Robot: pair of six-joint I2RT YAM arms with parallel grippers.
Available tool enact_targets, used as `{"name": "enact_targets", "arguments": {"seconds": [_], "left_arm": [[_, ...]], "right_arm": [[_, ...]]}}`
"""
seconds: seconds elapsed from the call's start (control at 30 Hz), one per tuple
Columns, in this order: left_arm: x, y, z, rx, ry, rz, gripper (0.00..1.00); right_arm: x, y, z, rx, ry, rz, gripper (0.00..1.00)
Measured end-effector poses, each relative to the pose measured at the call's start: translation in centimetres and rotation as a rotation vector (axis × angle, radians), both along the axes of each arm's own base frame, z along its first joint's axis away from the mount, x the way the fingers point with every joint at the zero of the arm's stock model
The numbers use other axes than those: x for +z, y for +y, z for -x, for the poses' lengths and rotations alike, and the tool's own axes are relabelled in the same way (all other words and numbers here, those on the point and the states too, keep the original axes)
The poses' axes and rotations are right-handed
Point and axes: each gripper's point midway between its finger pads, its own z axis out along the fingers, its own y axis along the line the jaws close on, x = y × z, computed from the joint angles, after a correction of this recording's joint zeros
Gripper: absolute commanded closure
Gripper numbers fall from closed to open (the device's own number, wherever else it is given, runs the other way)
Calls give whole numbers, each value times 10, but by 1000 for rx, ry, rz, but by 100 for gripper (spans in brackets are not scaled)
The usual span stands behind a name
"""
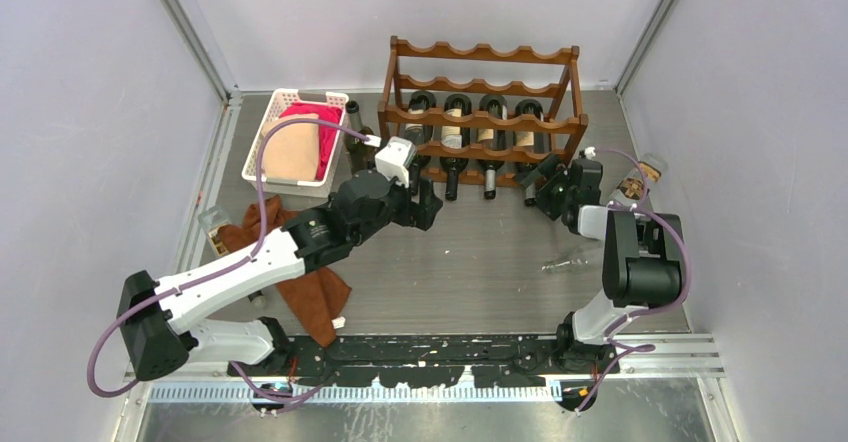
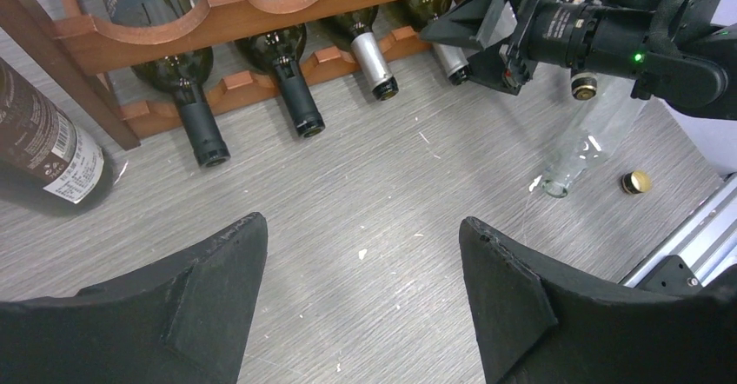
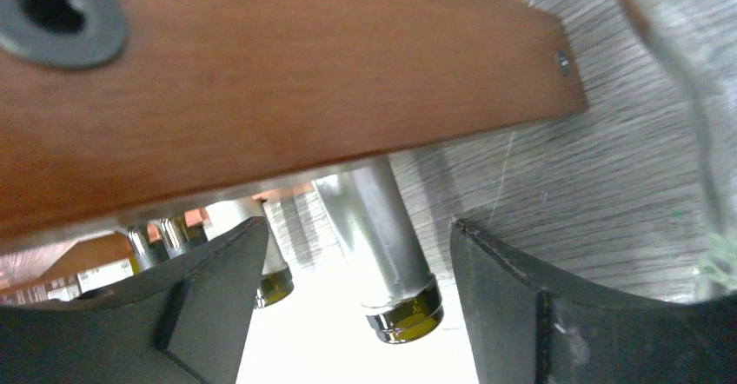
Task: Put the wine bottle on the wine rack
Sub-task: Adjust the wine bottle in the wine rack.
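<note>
The right gripper is spread wide, its two dark fingers well apart. The silver-foiled neck of the wine bottle runs between them and touches neither. Its mouth points toward 6 o'clock in the right wrist view. At 12 o'clock, close above the fingers, a reddish-brown rail fills that picture.

In the top view this gripper sits at the front right corner of the wine rack, which stands at 12 o'clock on the table. The wine bottle lies in the rightmost slot of a low tier, body toward 12 o'clock and neck toward 6. Three other bottles lie side by side at its 9 o'clock, their necks pointing the same way.

The left gripper is also spread wide and holds nothing. Only bare grey table shows between its fingers. In the top view it is near the rack's front left corner.

In the left wrist view, a dark labelled bottle sits at 9 o'clock, outside the rack's left post. At 3 o'clock a clear glass bottle lies on the table, with a gold cap near its mouth.

In the top view, a white basket holding red and tan cloth sits at 10 o'clock. A brown cloth lies under the left arm at 8 o'clock.
</note>
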Motion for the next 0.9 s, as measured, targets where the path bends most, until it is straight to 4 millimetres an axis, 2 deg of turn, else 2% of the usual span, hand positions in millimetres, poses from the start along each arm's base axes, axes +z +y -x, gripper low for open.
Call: {"name": "enact_targets", "arguments": {"seconds": [0.17, 0.27, 0.37, 0.47, 0.67, 0.7, 0.77, 0.9], "left_arm": [[20, 2, 3, -4, -22, 39, 18], [45, 3, 6, -15, -49, 88, 18], [73, 3, 9, -31, -80, 144, 18], [92, 5, 15, -47, -101, 187, 18], [110, 16, 27, -60, -117, 246, 17], [110, 18, 28, -60, -117, 252, 17], [109, 23, 32, -58, -117, 263, 17], [102, 29, 36, -52, -105, 271, 17]], "right_arm": [[5, 6, 13, 84, 11, 33, 0], [10, 7, 24, 119, 19, 60, 0], [21, 6, 32, 153, 1, 98, 0], [34, 5, 41, 189, -29, 150, 0], [42, 3, 65, 264, -42, 236, 1], [42, 3, 70, 272, -41, 243, 5], [44, 3, 76, 279, -43, 253, 34], [46, 2, 81, 265, -35, 249, 64]]}}
